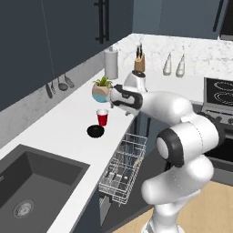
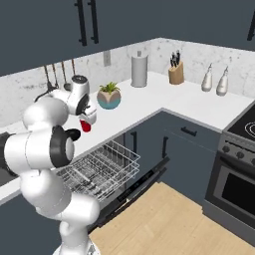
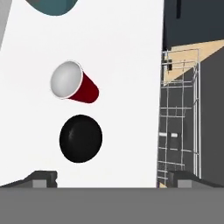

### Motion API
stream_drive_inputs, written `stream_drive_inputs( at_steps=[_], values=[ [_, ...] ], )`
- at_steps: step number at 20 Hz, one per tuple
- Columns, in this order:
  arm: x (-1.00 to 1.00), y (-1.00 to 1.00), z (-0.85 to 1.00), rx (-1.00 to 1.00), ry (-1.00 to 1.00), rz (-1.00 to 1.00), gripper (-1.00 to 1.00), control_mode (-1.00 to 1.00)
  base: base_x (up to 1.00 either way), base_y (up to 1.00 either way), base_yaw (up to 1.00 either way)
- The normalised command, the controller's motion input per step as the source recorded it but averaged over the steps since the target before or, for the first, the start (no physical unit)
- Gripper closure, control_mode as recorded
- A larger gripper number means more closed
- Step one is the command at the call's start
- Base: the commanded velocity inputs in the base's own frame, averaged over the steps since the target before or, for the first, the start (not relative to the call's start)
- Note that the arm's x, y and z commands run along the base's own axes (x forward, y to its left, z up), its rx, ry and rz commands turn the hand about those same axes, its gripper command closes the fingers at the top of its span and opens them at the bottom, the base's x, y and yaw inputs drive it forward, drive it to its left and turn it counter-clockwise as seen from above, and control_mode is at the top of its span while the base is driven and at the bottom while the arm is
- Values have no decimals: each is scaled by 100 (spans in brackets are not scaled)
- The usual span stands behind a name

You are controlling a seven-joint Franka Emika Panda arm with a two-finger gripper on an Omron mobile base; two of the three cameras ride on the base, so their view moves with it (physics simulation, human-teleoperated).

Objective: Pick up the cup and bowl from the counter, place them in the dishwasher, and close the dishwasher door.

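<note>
I see the white counter (image 1: 59, 118) carrying the red cup (image 1: 103, 117) and black bowl (image 1: 95, 131) beside the pulled-out dishwasher (image 1: 124, 168) rack. My gripper (image 3: 109, 178) hangs above them, fingers spread wide and empty.

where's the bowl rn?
The bowl sits on the counter near its front edge, just in front of the cup, above the open dishwasher's rack. In the hand view it lies below the cup.

The white jointed arm with dark joints rises from the lower right of the left base view, bends at a dark elbow and reaches toward the upper middle. Its two-fingered hand (image 3: 111, 180) points downward, fingers spread wide at the lower corners of the hand view, holding nothing.
</note>
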Motion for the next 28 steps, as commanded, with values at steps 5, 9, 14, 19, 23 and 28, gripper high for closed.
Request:
stream_drive_inputs(
  at_steps=[5, 9, 14, 19, 23, 28],
  values=[
    [50, 16, -36, 0, 4, 0, -100, -100, 0, 0, 0],
    [56, 3, -32, 0, 5, 0, -100, -100, 0, 0, 0],
    [58, 5, -36, 0, 7, 0, -100, -100, 0, 0, 0],
    [55, 10, -28, 0, 5, 0, -100, -100, 0, 0, 0],
    [51, 19, -23, 1, 3, 0, -100, -100, 0, 0, 0],
    [48, 23, -24, 1, 2, 0, -100, -100, 0, 0, 0]
  ],
)
